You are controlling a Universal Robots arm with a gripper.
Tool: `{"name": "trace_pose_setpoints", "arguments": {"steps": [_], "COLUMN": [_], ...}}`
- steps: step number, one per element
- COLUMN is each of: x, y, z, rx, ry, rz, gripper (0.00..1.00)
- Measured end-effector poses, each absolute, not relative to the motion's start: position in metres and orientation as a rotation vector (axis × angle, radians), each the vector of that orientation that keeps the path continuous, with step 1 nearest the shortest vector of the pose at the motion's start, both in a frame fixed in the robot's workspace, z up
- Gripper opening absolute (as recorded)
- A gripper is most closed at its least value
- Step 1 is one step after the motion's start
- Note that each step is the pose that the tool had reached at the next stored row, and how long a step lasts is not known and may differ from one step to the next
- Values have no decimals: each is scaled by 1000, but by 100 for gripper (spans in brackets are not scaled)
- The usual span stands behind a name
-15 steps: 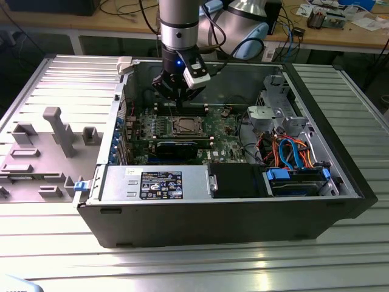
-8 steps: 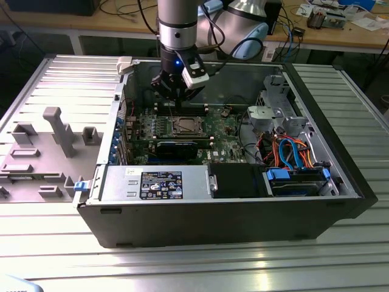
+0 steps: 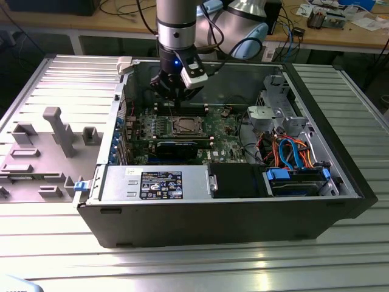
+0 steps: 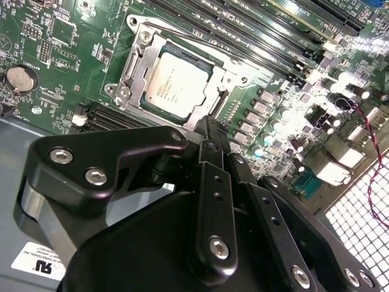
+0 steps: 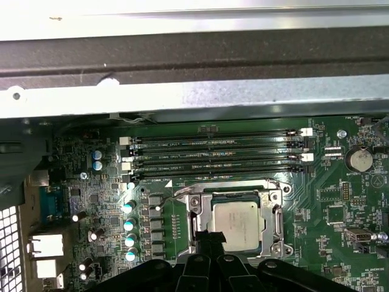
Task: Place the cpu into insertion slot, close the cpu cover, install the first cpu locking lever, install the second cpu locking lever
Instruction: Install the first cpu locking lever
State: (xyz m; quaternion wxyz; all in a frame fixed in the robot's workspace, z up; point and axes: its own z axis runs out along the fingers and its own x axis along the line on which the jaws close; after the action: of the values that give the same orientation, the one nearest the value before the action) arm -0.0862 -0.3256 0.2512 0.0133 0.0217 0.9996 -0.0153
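The cpu (image 4: 177, 83) lies flat in its socket on the motherboard (image 4: 67, 55), its dull silver top showing through the square window of the cpu cover (image 4: 141, 64), which is down around it; the same chip sits in the same frame in the first wrist view (image 5: 239, 224); so placing the chip looks done and the cover looks closed. A thin wire lever (image 5: 182, 193) runs along the socket's edge toward the memory slots (image 5: 213, 158); whether either locking lever is fully hooked I cannot tell, and I judge the lever steps to be the part in hand or left.

The gripper (image 4: 209, 131) hangs just over the socket's left side, its black fingertips drawn close together with nothing seen between them; whether they touch a lever is hidden by the fingers themselves. In the exterior view the gripper (image 3: 176, 100) stands inside the open computer case (image 3: 243, 201), above the socket (image 3: 184, 126).

Around the socket lie two banks of memory slots, all bare of modules, a row of capacitors (image 5: 129, 231) and a coin battery (image 5: 358, 159). The case holds more: a long black graphics card (image 3: 177, 146) just in front of the socket, a grey power supply (image 3: 155, 182) along the near wall, and at the exterior view's right a drive bay (image 3: 295, 181) with blue and orange cables (image 3: 292, 152). The case rests on a ribbed metal table (image 3: 182, 261); a grey fixture tray (image 3: 42, 152) lies beside it at the exterior view's left.
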Motion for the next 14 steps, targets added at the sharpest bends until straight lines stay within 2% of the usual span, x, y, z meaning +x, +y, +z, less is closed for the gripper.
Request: {"name": "trace_pose_setpoints", "arguments": {"steps": [14], "x": [-98], "y": [-325], "z": [251], "rx": [67], "ry": [3114], "rz": [-48], "gripper": [11]}}
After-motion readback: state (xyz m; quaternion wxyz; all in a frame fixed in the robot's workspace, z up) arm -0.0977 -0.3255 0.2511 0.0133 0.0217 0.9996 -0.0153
